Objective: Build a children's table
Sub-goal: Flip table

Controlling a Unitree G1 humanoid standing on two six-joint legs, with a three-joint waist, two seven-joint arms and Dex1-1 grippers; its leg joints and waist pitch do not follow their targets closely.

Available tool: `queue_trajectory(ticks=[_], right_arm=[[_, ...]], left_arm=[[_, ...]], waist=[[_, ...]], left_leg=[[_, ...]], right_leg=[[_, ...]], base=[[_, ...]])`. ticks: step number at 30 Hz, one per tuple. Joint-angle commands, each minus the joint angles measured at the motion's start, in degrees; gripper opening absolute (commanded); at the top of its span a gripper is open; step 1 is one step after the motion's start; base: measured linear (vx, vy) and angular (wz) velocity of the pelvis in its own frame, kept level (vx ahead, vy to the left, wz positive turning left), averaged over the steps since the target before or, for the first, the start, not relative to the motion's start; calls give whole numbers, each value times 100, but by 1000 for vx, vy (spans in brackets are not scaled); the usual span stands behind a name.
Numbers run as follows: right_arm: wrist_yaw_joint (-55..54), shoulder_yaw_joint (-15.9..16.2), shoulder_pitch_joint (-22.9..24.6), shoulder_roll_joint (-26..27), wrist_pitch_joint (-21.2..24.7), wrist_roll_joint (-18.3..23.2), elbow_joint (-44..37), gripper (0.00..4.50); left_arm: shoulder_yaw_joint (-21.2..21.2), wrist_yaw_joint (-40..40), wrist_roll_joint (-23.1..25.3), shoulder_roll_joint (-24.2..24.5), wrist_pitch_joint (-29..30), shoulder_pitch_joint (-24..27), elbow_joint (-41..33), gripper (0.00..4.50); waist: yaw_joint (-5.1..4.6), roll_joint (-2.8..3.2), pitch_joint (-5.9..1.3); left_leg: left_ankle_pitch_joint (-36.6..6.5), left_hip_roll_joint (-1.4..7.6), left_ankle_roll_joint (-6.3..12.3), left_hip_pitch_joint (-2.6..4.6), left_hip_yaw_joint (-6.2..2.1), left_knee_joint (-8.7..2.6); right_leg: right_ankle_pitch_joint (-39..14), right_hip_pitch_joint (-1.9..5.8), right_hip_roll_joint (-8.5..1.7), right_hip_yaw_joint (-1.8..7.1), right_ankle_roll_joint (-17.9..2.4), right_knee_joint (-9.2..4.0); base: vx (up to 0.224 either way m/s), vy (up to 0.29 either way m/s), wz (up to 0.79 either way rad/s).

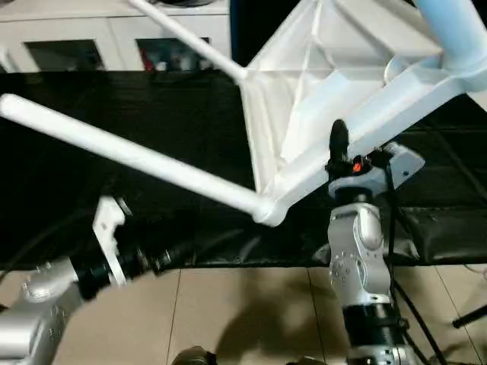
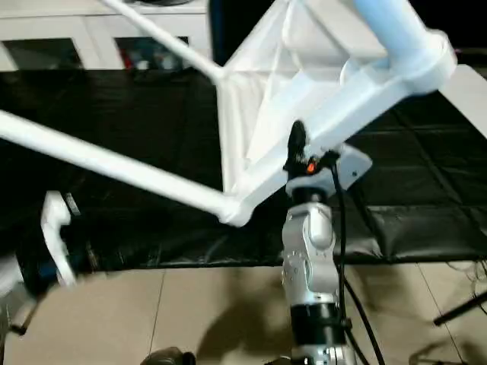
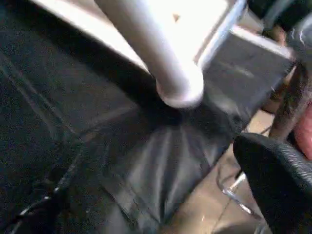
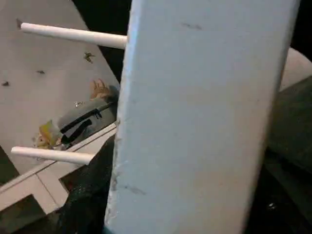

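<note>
The children's table (image 1: 304, 84) hangs tilted above the black work surface, ribbed underside facing me. One long white leg (image 1: 129, 152) juts left from its near corner socket (image 1: 268, 211), another leg (image 1: 190, 38) points back left, and a third (image 1: 456, 30) rises at the top right. My right gripper (image 1: 338, 148) is shut on the table's edge rail (image 4: 195, 117), one black finger standing over it. My left gripper (image 1: 171, 255) hovers low at the left, below the near leg and apart from it. It is open, with one finger (image 3: 275, 178) well left of the leg's socket end (image 3: 180, 92).
A black mat (image 1: 114, 99) covers the work surface, with a padded black section (image 1: 449, 236) at the right. White cabinets (image 1: 114, 38) stand behind it. Tiled floor (image 1: 251, 312) lies in front, between my two forearms.
</note>
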Motion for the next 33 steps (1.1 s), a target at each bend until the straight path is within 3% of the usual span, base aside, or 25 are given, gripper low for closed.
queue_trajectory(ticks=[1, 3, 4, 6, 7, 9, 10, 12, 13, 15, 16, 17, 18, 20, 21, 22, 23, 24, 25, 26, 27, 29, 31, 33], right_arm=[[-20, -7, -319, -149, -206, -371, -254, 197], [-95, 28, -420, -212, -159, -518, -185, 196], [-287, 77, -534, -335, -9, -809, -122, 196], [-365, 87, -585, -374, 57, -899, -103, 196], [-426, 97, -633, -412, 137, -966, -89, 196], [-500, 104, -685, -452, 233, -1075, -74, 196], [-542, 132, -747, -514, 342, -1240, -65, 195], [-542, 210, -809, -613, 457, -1464, -71, 194], [-542, 210, -809, -613, 457, -1464, -71, 194], [-480, 267, -840, -640, 494, -1497, -68, 194], [-464, 360, -868, -672, 586, -1599, -52, 194], [-489, 401, -881, -692, 672, -1680, -42, 193], [-489, 401, -881, -692, 672, -1680, -42, 193], [-528, 479, -917, -744, 817, -1844, -12, 193], [-556, 550, -982, -799, 960, -2009, 7, 193], [-570, 580, -1017, -817, 1031, -2079, 28, 193], [-571, 583, -1021, -819, 1036, -2085, 31, 193], [-586, 615, -1058, -836, 1096, -2160, 65, 227], [-559, 646, -1108, -844, 1185, -2188, 153, 227], [-559, 646, -1108, -844, 1185, -2188, 153, 261], [-498, 654, -1181, -830, 1281, -2136, 290, 263], [-400, 691, -1277, -821, 1469, -2110, 433, 270], [-386, 700, -1289, -820, 1542, -2119, 434, 302], [-331, 732, -1280, -821, 1723, -2108, 378, 308]], left_arm=[[-7, 45, 101, 35, -97, -6, -269, 450], [2, 71, 126, 32, -170, 53, -427, 450], [-36, 121, 136, 100, -122, 176, -801, 450], [-63, 159, 151, 142, -78, 226, -1000, 450], [-81, 225, 175, 171, -42, 240, -1203, 450], [-61, 361, 206, 209, 34, 163, -1455, 450], [-19, 516, 296, 282, 113, -30, -1728, 450], [20, 661, 467, 439, 211, -395, -1954, 450], [20, 661, 467, 439, 211, -395, -1954, 450], [14, 710, 600, 572, 269, -619, -2025, 450], [48, 806, 834, 800, 285, -1343, -2068, 450], [68, 869, 960, 899, 266, -1721, -2079, 450], [68, 869, 960, 899, 266, -1721, -2079, 450], [63, 914, 1241, 1109, 156, -2309, -2074, 450], [92, 970, 1389, 1252, 25, -2906, -2043, 450], [98, 970, 1444, 1316, -64, -3166, -2029, 450], [97, 968, 1454, 1323, -76, -3191, -2026, 450], [78, 946, 1572, 1422, -216, -3490, -1989, 450], [32, 975, 1822, 1532, -453, -3713, -1907, 450], [32, 975, 1822, 1532, -453, -3713, -1907, 450], [1, 1043, 2105, 1618, -749, -3916, -1773, 450], [-13, 1324, 2585, 1702, -1191, -4263, -1499, 450], [-18, 1490, 2824, 1753, -1375, -4389, -1377, 450], [-58, 1633, 3101, 1868, -1492, -4543, -1179, 450]], waist=[[-40, 1, -399], [-50, 1, -403], [-61, -62, -409], [-62, -38, -405], [-67, -87, -406], [-59, -76, -410], [-54, -66, -414], [-66, -106, -408], [-63, -156, -411], [-68, -143, -415], [-75, -186, -416], [-57, -161, -421], [-59, -142, -438], [-72, -184, -406], [-81, -236, -407], [-72, -219, -416], [-72, -218, -414], [-76, -231, -403], [-64, -231, -411], [-63, -232, -409], [-62, -198, -404], [-78, -204, -402], [-85, -199, -401], [-91, -198, -401]], left_leg=[[-1286, 259, -43, 141, -89, -447], [-1236, 260, -61, 125, -102, -456], [-1168, 257, -66, 122, -91, -449], [-1135, 247, -51, 116, -87, -443], [-1098, 233, -20, 114, -68, -424], [-1029, 241, -30, 117, -71, -420], [-1011, 240, -28, 127, -77, -419], [-959, 233, -64, 132, -71, -418], [-943, 221, -69, 131, -67, -415], [-855, 212, -118, 110, -72, -402], [-821, 209, -136, 104, -71, -400], [-879, 210, -163, 146, -64, -390], [-868, 197, -227, 160, -66, -369], [-960, 201, -336, 126, -80, -390], [-944, 196, -371, 107, -81, -387], [-905, 190, -396, 119, -74, -371], [-901, 187, -410, 115, -74, -368], [-910, 191, -430, 108, -72, -364], [-924, 191, -455, 111, -69, -358], [-935, 191, -455, 105, -74, -357], [-1009, 195, -475, 111, -78, -360], [-1133, 199, -537, 114, -85, -366], [-1269, 199, -569, 126, -93, -371], [-1333, 206, -591, 126, -103, -373]], right_leg=[[-1255, 209, -398, 321, -788, -433], [-1187, 220, -402, 316, -741, -423], [-1066, 226, -394, 316, -730, -407], [-1034, 221, -389, 314, -727, -402], [-1051, 220, -386, 325, -689, -416], [-1024, 217, -378, 320, -651, -399], [-994, 213, -375, 318, -650, -396], [-859, 209, -346, 310, -636, -376], [-851, 224, -344, 308, -626, -376], [-751, 240, -355, 312, -577, -353], [-742, 252, -356, 314, -555, -347], [-808, 213, -336, 317, -529, -355], [-707, 207, -330, 324, -560, -321], [-764, 228, -335, 315, -554, -331], [-814, 260, -350, 327, -535, -325], [-808, 249, -354, 336, -537, -319], [-823, 246, -350, 337, -540, -319], [-842, 242, -352, 342, -541, -331], [-860, 241, -359, 345, -549, -319], [-884, 240, -357, 346, -544, -325], [-983, 230, -366, 346, -533, -334], [-1117, 230, -360, 342, -520, -335], [-1231, 217, -354, 343, -505, -348], [-1215, 213, -363, 345, -541, -348]], base=[[0, 0, 0], [0, 0, 0], [0, 0, 0], [0, 0, 0], [0, 0, 0], [0, 0, 0], [0, 0, 0], [0, 0, 0], [0, 0, 0], [0, 0, 0], [0, 0, 0], [0, 0, 0], [0, 0, 0], [0, 0, 0], [0, 0, 0], [0, 0, 0], [0, 0, 0], [0, 0, 0], [0, 0, 0], [0, 0, 0], [0, 0, 0], [0, 0, 0], [0, 0, 0], [0, 0, 0]])
